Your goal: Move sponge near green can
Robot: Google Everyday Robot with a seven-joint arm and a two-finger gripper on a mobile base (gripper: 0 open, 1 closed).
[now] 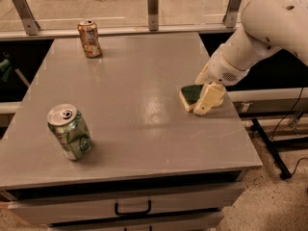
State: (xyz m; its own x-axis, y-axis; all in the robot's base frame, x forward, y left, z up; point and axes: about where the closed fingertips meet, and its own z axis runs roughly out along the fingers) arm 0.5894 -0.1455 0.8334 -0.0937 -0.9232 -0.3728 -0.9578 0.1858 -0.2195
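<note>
The sponge [189,95], pale yellow with a dark green top, lies flat on the right side of the grey table [134,85]. My gripper [206,101] hangs from the white arm and sits right at the sponge's right end, covering part of it. The green can [70,132], green and white with a silver top, stands upright near the table's front left, far from the sponge.
An orange-brown can [90,38] stands upright at the table's back left. A glass rail with metal posts [153,3] runs behind the table. The table's right edge is just right of the gripper. A drawer with a handle [133,209] is below the front edge.
</note>
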